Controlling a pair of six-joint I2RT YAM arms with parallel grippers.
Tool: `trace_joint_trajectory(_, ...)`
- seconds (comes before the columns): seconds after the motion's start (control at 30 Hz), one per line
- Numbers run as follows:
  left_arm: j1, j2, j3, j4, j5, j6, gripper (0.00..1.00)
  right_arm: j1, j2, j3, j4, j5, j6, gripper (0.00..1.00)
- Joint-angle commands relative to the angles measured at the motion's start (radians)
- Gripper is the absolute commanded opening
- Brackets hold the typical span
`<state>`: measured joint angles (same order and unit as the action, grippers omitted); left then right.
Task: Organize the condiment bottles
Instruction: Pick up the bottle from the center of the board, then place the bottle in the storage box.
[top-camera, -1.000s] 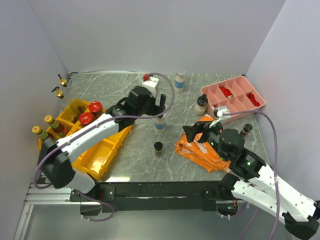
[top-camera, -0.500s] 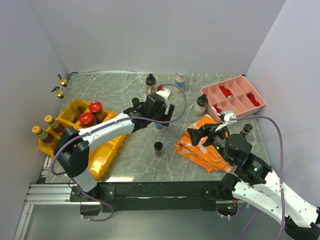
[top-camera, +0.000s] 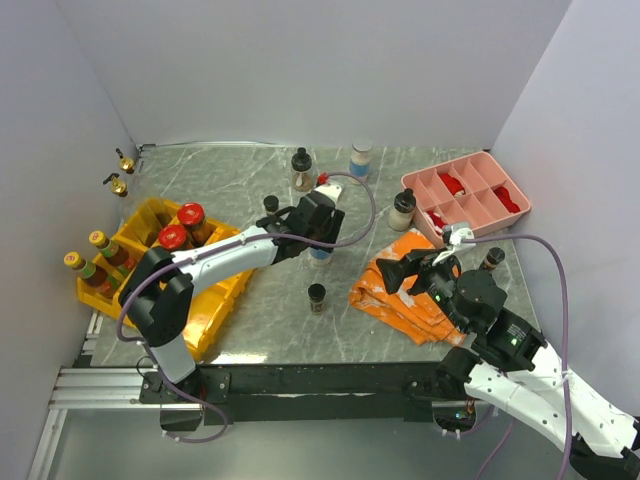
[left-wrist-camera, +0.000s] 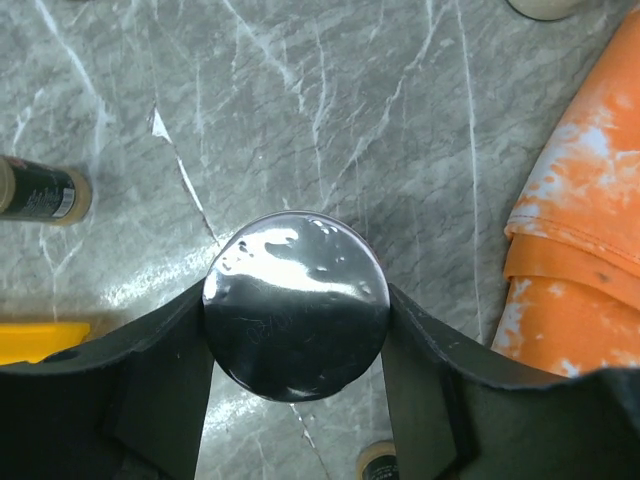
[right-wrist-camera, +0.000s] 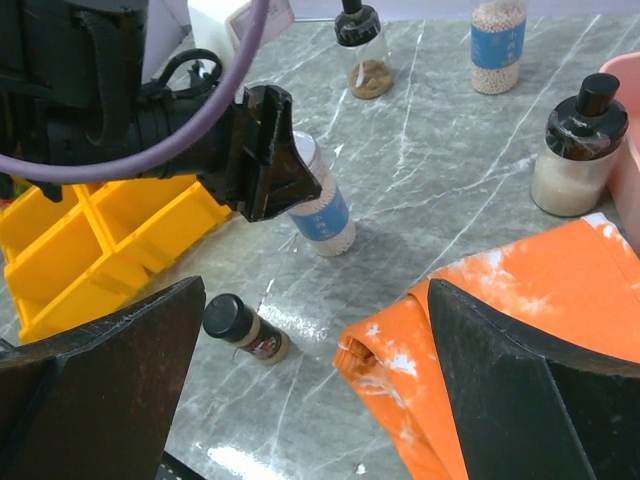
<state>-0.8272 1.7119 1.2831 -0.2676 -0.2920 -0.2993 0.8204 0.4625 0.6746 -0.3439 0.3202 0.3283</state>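
- Since a second ago, the left gripper has gone down over the blue-label bottle. Its jaws have narrowed from wide to a grip. The black-topped bottle beyond it is now uncovered.
- The two fingers press on both sides of the shiny round cap, so the bottle is held directly under the gripper. Its base seems to rest on the table, and in the right wrist view it appears to lean.
- The right gripper is spread wide with nothing in it. It hovers to the right of the left one, above the orange cloth.
- I judge that you are at the grasping step. The cap looks smooth, so let the grip become firm, then lift straight up so that the bottle does not swing.
- Watch the small dark bottle just on the near side of the gripper, and the cloth edge to its right.
- The yellow bins, to the left of the gripper, seem the likely place to go.
- The surface is grey, marbled and glossy. Plain pale walls close it on three sides.
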Motion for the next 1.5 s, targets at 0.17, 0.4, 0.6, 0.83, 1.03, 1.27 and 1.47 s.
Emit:
trace_joint_trajectory(0.17, -0.004, -0.245, -0.018, -0.019, -0.15, -0.057, 0.01, 0.006, -0.001, 0.039, -0.001, -0.015, -0.017, 1.0)
trace_joint_trajectory(0.4, 0.002, -0.422, -0.086, -0.091, -0.358, -0.11, 0.01, 0.003, -0.024, 0.02, 0.006, -0.026, -0.005, 1.0)
trace_joint_trajectory(0.6, 0.072, -0.555, -0.198, -0.124, -0.409, -0.164, 0.01, 0.006, -0.018, 0.013, 0.009, -0.029, -0.008, 1.0)
trace_joint_trajectory(0.83, 0.243, -0.638, -0.304, -0.047, -0.372, -0.158, 0.01, 0.005, -0.015, 0.008, 0.016, -0.046, -0.005, 1.0)
trace_joint_trajectory(1.03, 0.301, -0.598, -0.34, 0.004, -0.361, -0.19, 0.01, 0.005, -0.025, 0.002, 0.026, -0.05, -0.003, 1.0)
trace_joint_trajectory(1.27, 0.31, -0.477, -0.344, 0.067, -0.389, -0.228, 0.01, 0.005, -0.016, 0.006, 0.02, -0.053, -0.011, 1.0)
trace_joint_trajectory(1.47, 0.329, -0.411, -0.357, 0.09, -0.412, -0.244, 0.01, 0.005, -0.039, 0.0, 0.013, -0.035, -0.017, 1.0)
